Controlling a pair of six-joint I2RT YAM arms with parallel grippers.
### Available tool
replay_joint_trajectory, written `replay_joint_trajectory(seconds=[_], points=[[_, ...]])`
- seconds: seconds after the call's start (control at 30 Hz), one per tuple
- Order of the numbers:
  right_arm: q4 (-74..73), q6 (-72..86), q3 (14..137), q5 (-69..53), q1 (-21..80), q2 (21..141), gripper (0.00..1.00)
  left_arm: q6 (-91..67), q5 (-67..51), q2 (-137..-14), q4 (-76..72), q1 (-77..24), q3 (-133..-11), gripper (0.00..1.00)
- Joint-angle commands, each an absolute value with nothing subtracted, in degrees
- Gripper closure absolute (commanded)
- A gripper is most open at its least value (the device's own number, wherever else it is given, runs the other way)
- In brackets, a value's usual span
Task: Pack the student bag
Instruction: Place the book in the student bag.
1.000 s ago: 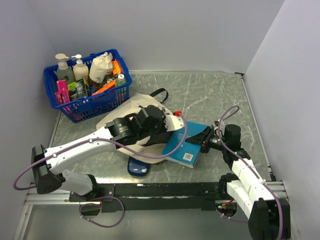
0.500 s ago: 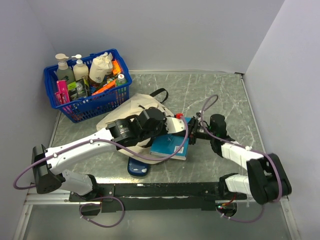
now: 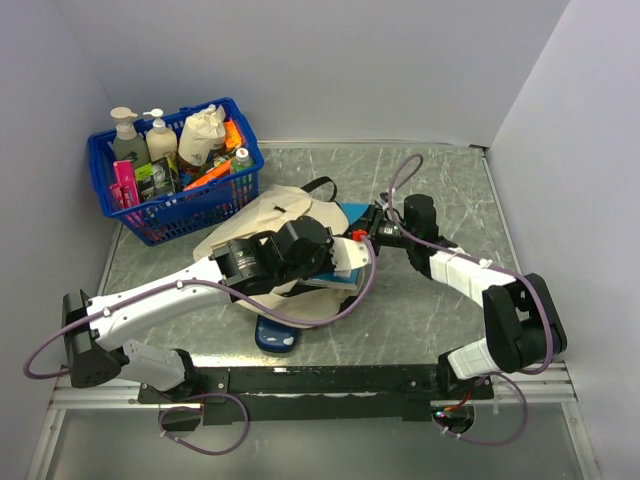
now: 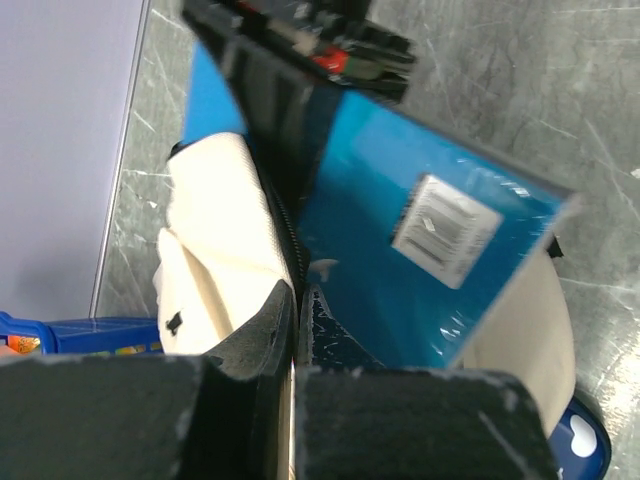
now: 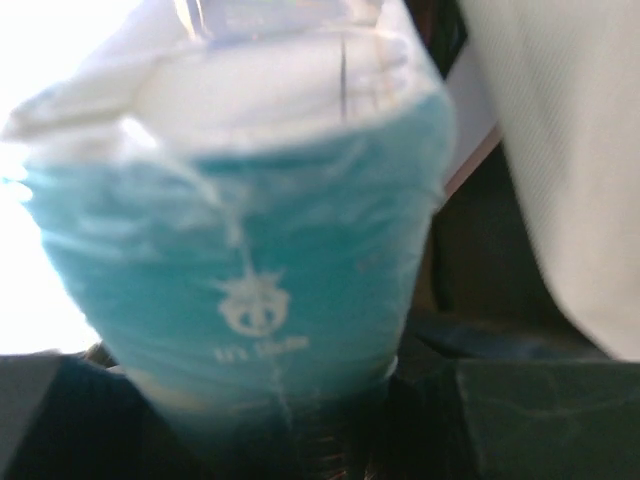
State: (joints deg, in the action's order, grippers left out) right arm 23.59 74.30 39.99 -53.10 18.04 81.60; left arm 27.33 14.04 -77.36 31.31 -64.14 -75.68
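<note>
The student bag, cream with black straps, lies in the middle of the table. My left gripper is shut on the black-trimmed edge of its opening, with cream fabric to its left. A blue book wrapped in clear film lies tilted at the opening, its barcode label facing up. My right gripper is shut on the book's spine end, just right of the bag. In the top view the left arm hides most of the book.
A blue plastic basket full of bottles and a small cloth pouch stands at the back left. A dark blue object lies by the bag's near side. Grey walls close in the left, back and right.
The right gripper has carried the blue book left and away from me, from the open table to the bag's mouth. The left gripper has kept its hold on the bag.
</note>
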Motion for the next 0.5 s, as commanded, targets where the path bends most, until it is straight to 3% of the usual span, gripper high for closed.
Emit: replay_joint_trajectory(seconds=[0.0,0.17,0.47], points=[[17.9,61.9,48.8,-48.7,18.5,81.1,1.00,26.7,8.4,-73.7,28.1,-65.9,-78.4,0.99],[28.2,67.8,43.3,-42.0,18.7,80.5,1.00,25.1,7.4,-73.7,28.4,-65.9,-79.0,0.99],[34.7,73.9,49.7,-29.8,33.1,86.0,1.00,23.8,8.2,-77.3,30.8,-66.9,-82.3,0.99]])
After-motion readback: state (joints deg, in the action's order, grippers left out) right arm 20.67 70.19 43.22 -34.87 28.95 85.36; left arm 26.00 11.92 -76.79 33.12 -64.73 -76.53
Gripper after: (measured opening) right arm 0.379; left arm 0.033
